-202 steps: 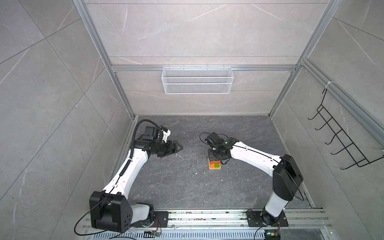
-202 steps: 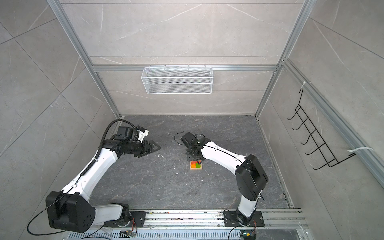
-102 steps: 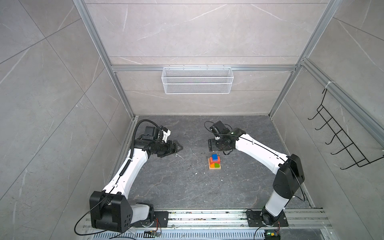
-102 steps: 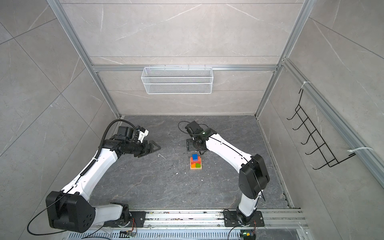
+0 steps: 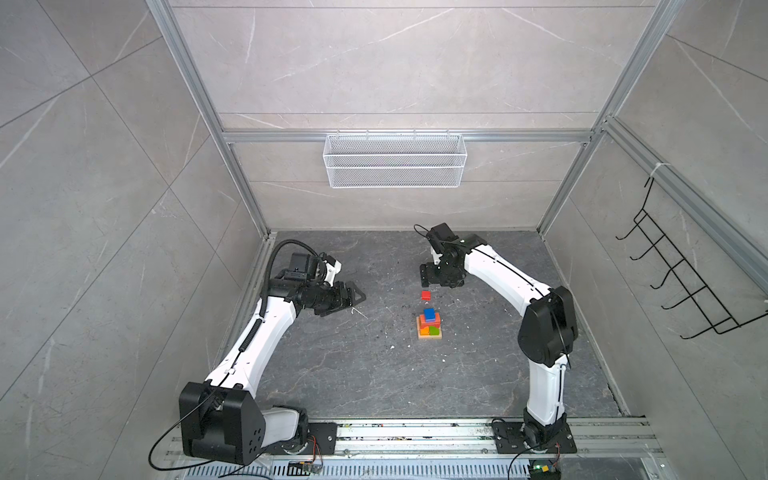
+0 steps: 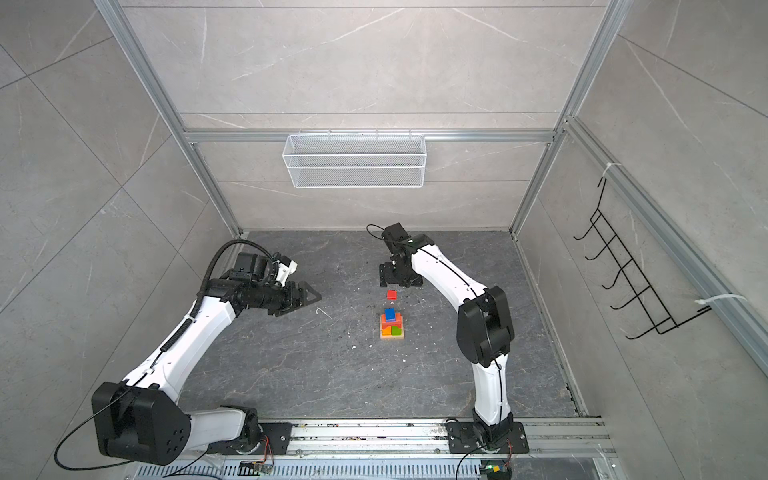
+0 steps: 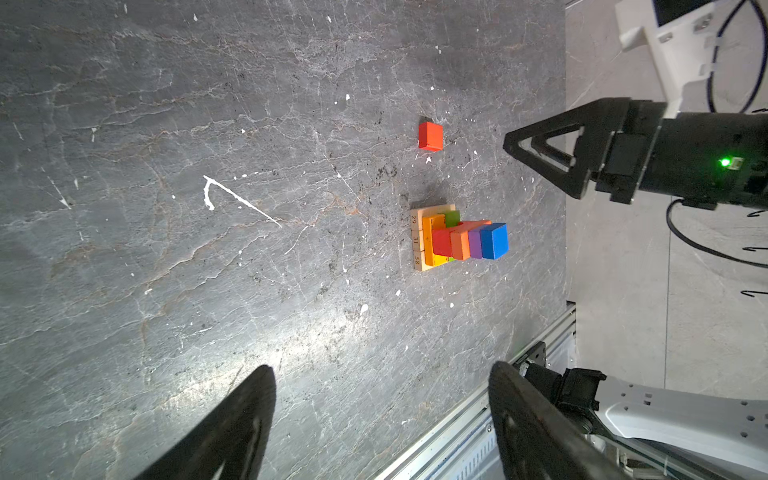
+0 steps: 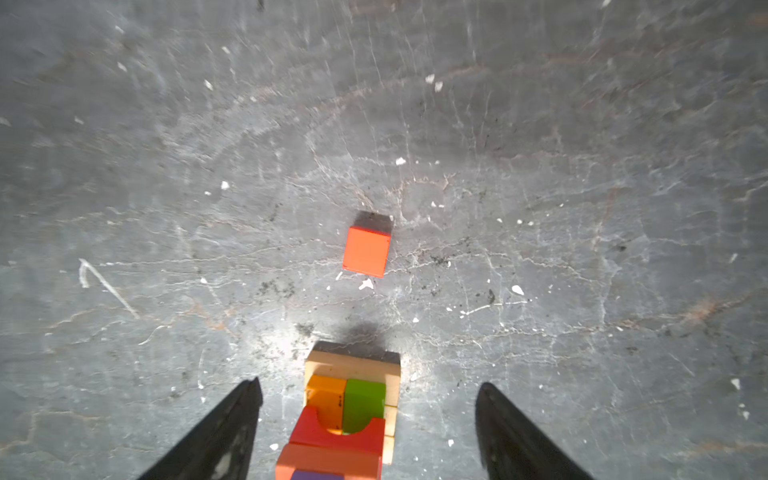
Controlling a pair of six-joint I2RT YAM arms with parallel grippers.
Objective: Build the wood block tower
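The tower (image 5: 429,328) (image 6: 391,328) stands mid-floor: a tan base, orange and green blocks, a red arch, an orange bar, a purple cube and a blue cube (image 5: 429,313) (image 7: 494,241) on top. A loose red cube (image 5: 426,295) (image 6: 391,295) (image 7: 431,136) (image 8: 367,251) lies on the floor just behind it. My right gripper (image 5: 440,284) (image 6: 399,284) (image 8: 369,384) hangs open and empty above and behind the red cube. My left gripper (image 5: 363,296) (image 6: 319,296) (image 7: 382,370) hovers open and empty well left of the tower.
A white wire basket (image 5: 395,160) hangs on the back wall. A black hook rack (image 5: 681,282) is on the right wall. The metal rail (image 5: 415,432) with both arm bases runs along the front edge. White scratches (image 7: 241,199) mark the dark floor.
My right gripper has opened, left the blue cube on top of the tower, and pulled back toward the far wall, uncovering the red cube. The left arm has not moved.
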